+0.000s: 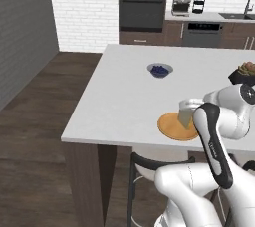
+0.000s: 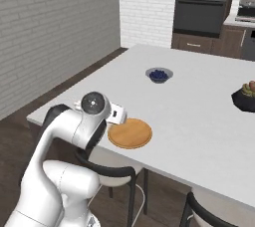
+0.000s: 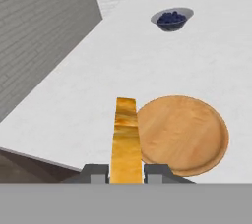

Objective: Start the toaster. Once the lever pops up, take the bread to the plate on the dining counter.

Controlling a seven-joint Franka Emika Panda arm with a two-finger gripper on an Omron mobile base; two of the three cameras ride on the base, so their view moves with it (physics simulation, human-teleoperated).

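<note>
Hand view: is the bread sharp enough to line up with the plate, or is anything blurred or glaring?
Hand view: bread crisp between the fingers, plate sharp, no glare. Left base view: the arm covers part of the plate. Right base view: plate evenly lit, soft shadows.

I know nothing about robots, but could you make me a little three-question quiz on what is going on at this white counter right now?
1. True or false: the tool holds the golden-tan bread slice edge-on between its fingertips.
2. Is the slice already lying flat on the round orange-tan plate? A) yes B) no, it is held up at the plate's edge.
3. Fill in: the small pale bowl farther along the white dining counter holds blue ____.

Key: 1 true. 2 B. 3 berries.
</note>
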